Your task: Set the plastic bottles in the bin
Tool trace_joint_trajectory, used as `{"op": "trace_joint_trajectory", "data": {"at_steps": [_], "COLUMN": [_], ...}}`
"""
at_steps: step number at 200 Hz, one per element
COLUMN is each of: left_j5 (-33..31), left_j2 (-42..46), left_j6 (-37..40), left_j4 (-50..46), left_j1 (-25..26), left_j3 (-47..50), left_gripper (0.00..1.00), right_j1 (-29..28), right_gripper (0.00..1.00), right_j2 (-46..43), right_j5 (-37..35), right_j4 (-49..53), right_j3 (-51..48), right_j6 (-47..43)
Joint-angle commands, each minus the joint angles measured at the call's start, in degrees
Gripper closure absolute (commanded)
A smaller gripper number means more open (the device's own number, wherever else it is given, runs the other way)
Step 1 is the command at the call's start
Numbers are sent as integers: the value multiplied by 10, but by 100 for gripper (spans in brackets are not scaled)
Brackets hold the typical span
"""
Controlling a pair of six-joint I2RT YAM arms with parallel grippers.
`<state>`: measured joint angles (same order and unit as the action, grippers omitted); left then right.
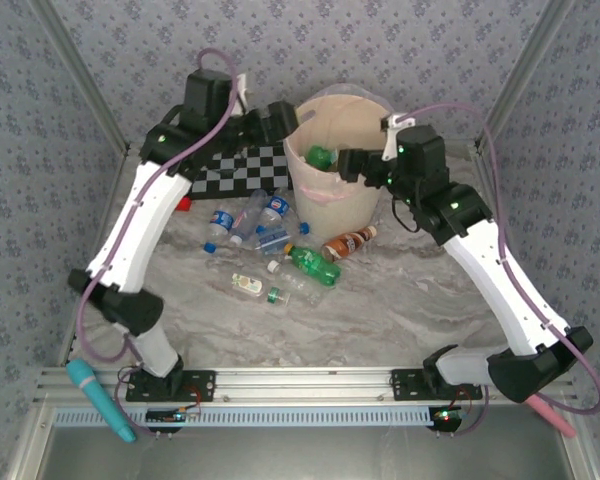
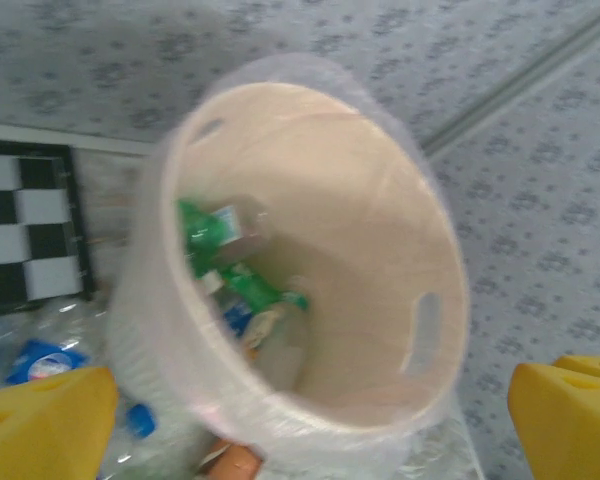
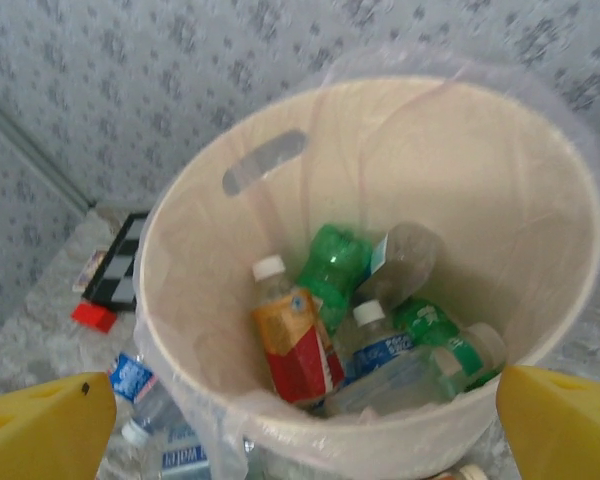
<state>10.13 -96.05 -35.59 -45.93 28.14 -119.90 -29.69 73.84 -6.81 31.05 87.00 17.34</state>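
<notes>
The bin [image 1: 330, 205] is a big cream bucket with a clear liner, standing at the back middle of the table. Several plastic bottles lie inside it, among them a green one [image 3: 332, 268] and a red-and-yellow labelled one [image 3: 295, 345]. More bottles lie on the table in front of the bin: blue-labelled ones [image 1: 220, 224], a green one [image 1: 315, 264] and a brown-orange one [image 1: 348, 243]. My left gripper [image 1: 280, 120] hangs open and empty at the bin's left rim [image 2: 380, 230]. Over the bin's right side my right gripper [image 1: 352, 165] is open and empty too.
A black-and-white checkerboard [image 1: 240, 165] lies left of the bin, with a small red block [image 1: 184, 203] by its near corner. A teal tool [image 1: 100, 398] and a pink one [image 1: 552, 412] rest by the arm bases. Patterned walls close in the back and sides.
</notes>
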Motion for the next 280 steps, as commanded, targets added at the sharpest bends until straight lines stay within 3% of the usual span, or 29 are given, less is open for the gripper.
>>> {"op": "trace_joint_trajectory", "data": {"at_steps": [1,36,76,127,199,280], "left_j5": [-36,-51,-74,-177,-177,-183], "left_j2": [73,186,266,341,411,420], "left_j6": [1,-15,-17,-12,4,25], "left_j4": [56,84,48,-20,-62,-87], "left_j1": [-36,-90,-140,-172,-212,-234], "left_j3": [119,280,359,392,417,408], "left_gripper": [0,0,0,0,0,0], "right_j1": [-23,-64,-161,-249,-312,-318], "right_gripper": [0,0,0,1,0,0], "right_j2": [-22,-26,14,129,316,452], "right_j5": [-15,-18,-34,-14,36,78], "right_j4": [-2,14,-10,-31,-46,-32], "right_j3": [-31,-82,-126,-109,-25,43], "right_j6": [-27,-29,-76,-139,-215,-238]}}
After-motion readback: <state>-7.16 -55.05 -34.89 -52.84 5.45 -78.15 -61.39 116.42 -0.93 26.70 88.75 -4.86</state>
